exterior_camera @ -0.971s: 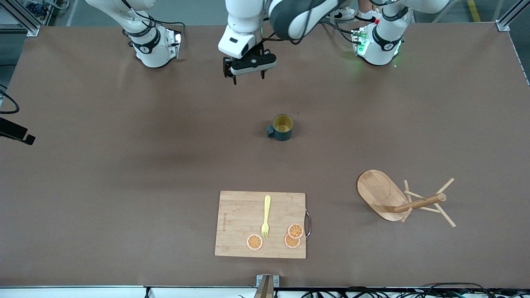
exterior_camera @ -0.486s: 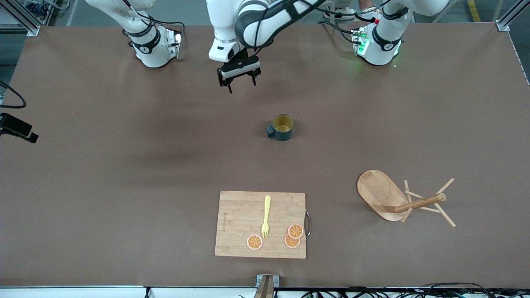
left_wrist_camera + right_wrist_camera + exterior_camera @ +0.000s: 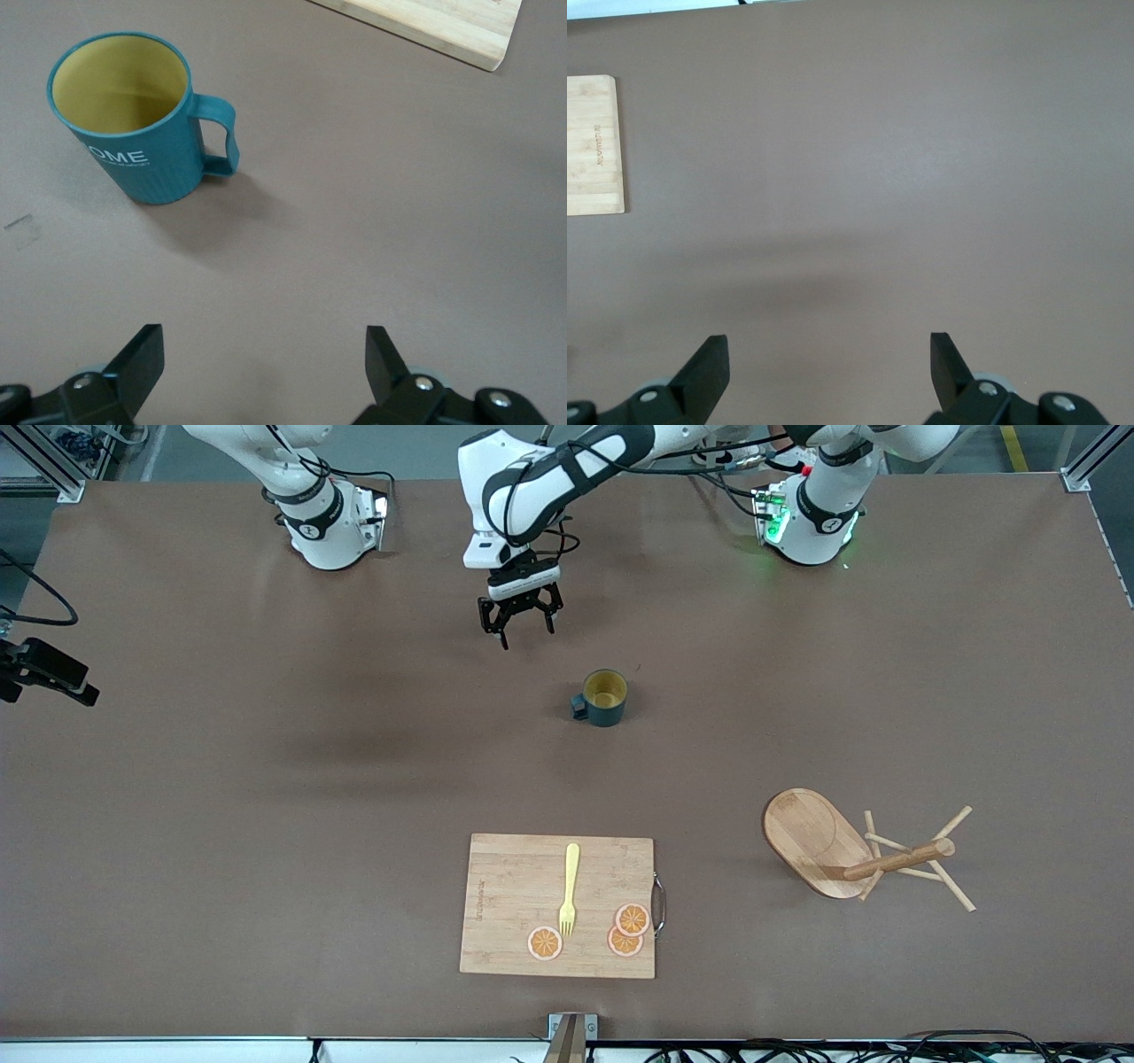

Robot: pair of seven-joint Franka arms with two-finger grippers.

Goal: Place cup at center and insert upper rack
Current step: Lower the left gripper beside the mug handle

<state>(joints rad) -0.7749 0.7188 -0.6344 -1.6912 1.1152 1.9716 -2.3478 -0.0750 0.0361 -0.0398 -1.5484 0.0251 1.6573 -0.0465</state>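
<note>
The dark teal cup (image 3: 605, 697) stands upright near the middle of the table, yellowish inside, handle toward the right arm's end. It also shows in the left wrist view (image 3: 133, 115). My left gripper (image 3: 523, 627) is open and empty over bare table, between the robot bases and the cup, apart from it; its own view shows the jaws wide (image 3: 266, 354). The upper rack (image 3: 850, 850), a wooden mug tree, stands upright on its base toward the left arm's end, nearer the front camera. My right gripper (image 3: 830, 354) is open and empty high over bare table.
A wooden cutting board (image 3: 558, 905) lies near the front edge with a yellow fork (image 3: 568, 888) and three orange slices (image 3: 625, 930) on it. Its corner shows in the left wrist view (image 3: 443, 27) and its edge in the right wrist view (image 3: 594, 146).
My left gripper has come down and moved toward the cup, staying open. The cup, rack and board have not moved.
</note>
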